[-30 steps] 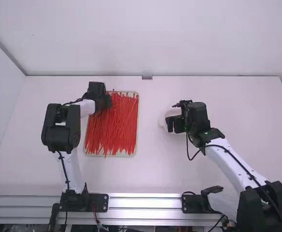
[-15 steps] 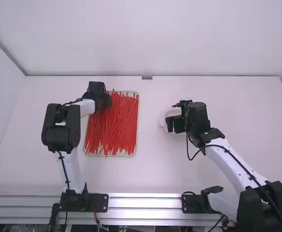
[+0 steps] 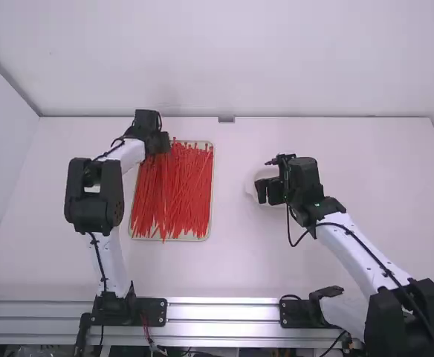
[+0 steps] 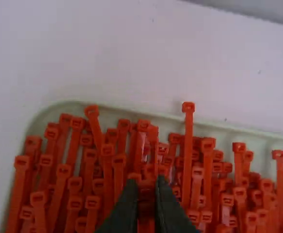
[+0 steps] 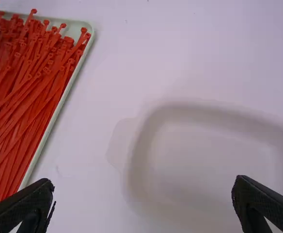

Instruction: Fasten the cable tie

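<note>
The left claw [image 3: 157,143] has drawn back to the far end of the tray [image 3: 211,186], its fingers pinched narrow on one cable tie [image 4: 142,214] above the red pile [image 3: 174,192]. The right claw [image 5: 141,199] hangs wide open over a white dish [image 5: 207,155] on the tabletop [image 3: 351,156].

I have the left arm stretched up the white tabletop [image 3: 351,149], its gripper [image 3: 156,141] at the far left corner of the tray [image 3: 211,195]. The tray is heaped with red cable ties [image 3: 174,190] lying roughly lengthwise. On my right side, well apart from the tray, the right gripper [image 3: 267,190] hangs over a shallow white dish [image 3: 250,187].
</note>
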You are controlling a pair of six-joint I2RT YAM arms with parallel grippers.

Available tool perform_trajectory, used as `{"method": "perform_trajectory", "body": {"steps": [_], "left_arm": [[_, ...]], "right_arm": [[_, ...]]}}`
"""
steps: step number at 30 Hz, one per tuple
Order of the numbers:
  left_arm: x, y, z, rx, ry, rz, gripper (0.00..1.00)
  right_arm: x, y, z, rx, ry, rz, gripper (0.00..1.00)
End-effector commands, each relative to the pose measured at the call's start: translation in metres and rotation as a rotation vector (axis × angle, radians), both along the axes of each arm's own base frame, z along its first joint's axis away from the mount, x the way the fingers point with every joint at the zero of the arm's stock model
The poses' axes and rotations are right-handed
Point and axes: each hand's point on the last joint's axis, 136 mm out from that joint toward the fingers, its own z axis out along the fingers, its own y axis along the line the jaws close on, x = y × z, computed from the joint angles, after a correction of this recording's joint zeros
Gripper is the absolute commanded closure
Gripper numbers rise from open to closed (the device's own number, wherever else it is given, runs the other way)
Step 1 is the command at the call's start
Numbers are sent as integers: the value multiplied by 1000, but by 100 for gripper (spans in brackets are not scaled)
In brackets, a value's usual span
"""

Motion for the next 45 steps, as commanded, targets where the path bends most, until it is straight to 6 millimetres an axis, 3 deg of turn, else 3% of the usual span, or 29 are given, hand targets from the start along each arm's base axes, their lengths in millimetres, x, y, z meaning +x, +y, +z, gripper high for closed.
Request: {"method": "perform_trajectory", "body": {"steps": [1,9,26,45], "left_arm": [[8,0,17,18,-25,-18,98],[3,-1,27,22,19,-23,98],[-16,-9,2,-14,90,-37,98],[-25,-9,-8,-15,117,-38,98]], "right_arm": [[6,3,11,6,-26,1,1],[7,3,12,7,-28,0,1],[7,3,11,7,-26,0,1],[6,4,11,9,-25,4,1]]}}
